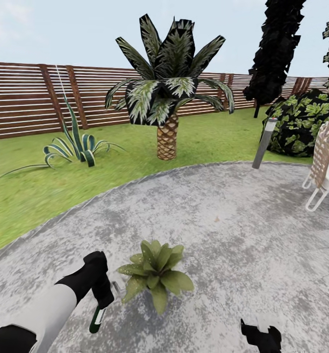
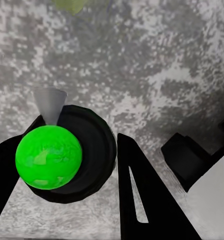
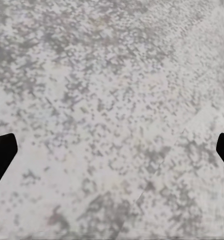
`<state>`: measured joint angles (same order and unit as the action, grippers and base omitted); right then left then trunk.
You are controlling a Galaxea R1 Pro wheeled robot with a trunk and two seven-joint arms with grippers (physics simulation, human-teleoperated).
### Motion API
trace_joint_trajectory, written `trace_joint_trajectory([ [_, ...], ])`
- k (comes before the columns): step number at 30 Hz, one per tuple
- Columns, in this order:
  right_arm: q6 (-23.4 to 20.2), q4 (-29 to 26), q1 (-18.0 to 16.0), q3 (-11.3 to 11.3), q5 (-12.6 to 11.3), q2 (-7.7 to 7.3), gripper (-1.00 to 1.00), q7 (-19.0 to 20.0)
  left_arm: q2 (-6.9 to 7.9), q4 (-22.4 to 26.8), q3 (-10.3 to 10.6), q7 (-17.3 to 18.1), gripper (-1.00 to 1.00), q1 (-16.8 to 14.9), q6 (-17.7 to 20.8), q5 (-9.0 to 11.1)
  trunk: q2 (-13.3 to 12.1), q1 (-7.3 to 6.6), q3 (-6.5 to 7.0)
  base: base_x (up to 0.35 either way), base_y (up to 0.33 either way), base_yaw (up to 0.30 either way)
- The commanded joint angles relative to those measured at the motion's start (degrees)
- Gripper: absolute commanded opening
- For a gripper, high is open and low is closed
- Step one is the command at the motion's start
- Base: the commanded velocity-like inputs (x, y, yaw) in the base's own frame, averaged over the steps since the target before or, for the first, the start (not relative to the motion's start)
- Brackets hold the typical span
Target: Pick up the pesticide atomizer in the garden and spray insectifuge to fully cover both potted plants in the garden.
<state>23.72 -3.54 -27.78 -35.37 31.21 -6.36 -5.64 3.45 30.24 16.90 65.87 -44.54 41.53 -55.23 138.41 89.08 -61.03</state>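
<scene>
1. The pesticide atomizer [image 1: 97, 317], a slim dark green bottle with a white label band, hangs tilted in the left pincer [image 1: 103, 297], just left of one potted plant [image 1: 156, 272] on the near part of the grey stone patio [image 1: 223, 215].
2. The left pincer is closed around the bottle. In the left wrist view its green cap [image 2: 48, 157] and pale nozzle [image 2: 49, 105] sit between the dark fingers [image 2: 147, 200].
3. The right pincer [image 1: 260, 336] hovers low at the near right, spread open and holding nothing.
4. Risk: the nozzle's aim is unclear; spray could hit stone, leaving the far leaves bare.
5. Risk: the tilted bottle could slip, or brush the nearest leaves.
</scene>
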Motion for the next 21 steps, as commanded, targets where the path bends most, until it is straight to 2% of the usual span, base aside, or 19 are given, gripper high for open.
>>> trace_joint_trajectory([
  [1,0.2,0.1,0.0,-0.3,0.6,0.01,1.0,-0.3,0.1,0.0,0.3,-0.6,-1.0,0.1,0.5,-0.1,0.0,-0.04,-0.05,-0.278,-0.168,0.0],
  [4,0.2,0.1,0.0,-0.3,0.6,0.09,1.0,-0.3,0.08,-1.5,0.2,-2.7,-1.0,0.4,0.5,0.0,0.0,-0.04,-0.05,-0.131,-0.083,0.052],
  [12,0.2,0.1,0.0,-0.3,0.6,0.12,1.0,-0.3,0.05,-1.6,-0.5,-2.7,-1.0,0.4,0.6,0.0,0.0,-0.04,-0.05,0.003,-0.004,0.258],
  [16,0.2,0.1,-0.1,-0.3,0.6,0.12,1.0,-0.3,-0.02,-1.6,-0.5,-2.5,-1.0,0.4,0.6,0.0,0.0,-0.04,-0.05,0.27,0.0,0.261],
  [18,0.2,0.1,-0.1,-0.3,0.7,0.15,1.0,-0.3,-0.02,-1.6,-0.5,-2.4,-1.0,0.4,0.7,0.0,0.0,-0.04,-0.05,0.285,0.0,0.055],
  [21,0.2,0.1,-0.1,-0.3,0.6,0.21,1.0,-0.3,0.07,-2.0,-0.4,-2.5,-1.0,0.8,0.6,0.2,0.0,-0.04,-0.05,0.01,0.0,0.004],
])
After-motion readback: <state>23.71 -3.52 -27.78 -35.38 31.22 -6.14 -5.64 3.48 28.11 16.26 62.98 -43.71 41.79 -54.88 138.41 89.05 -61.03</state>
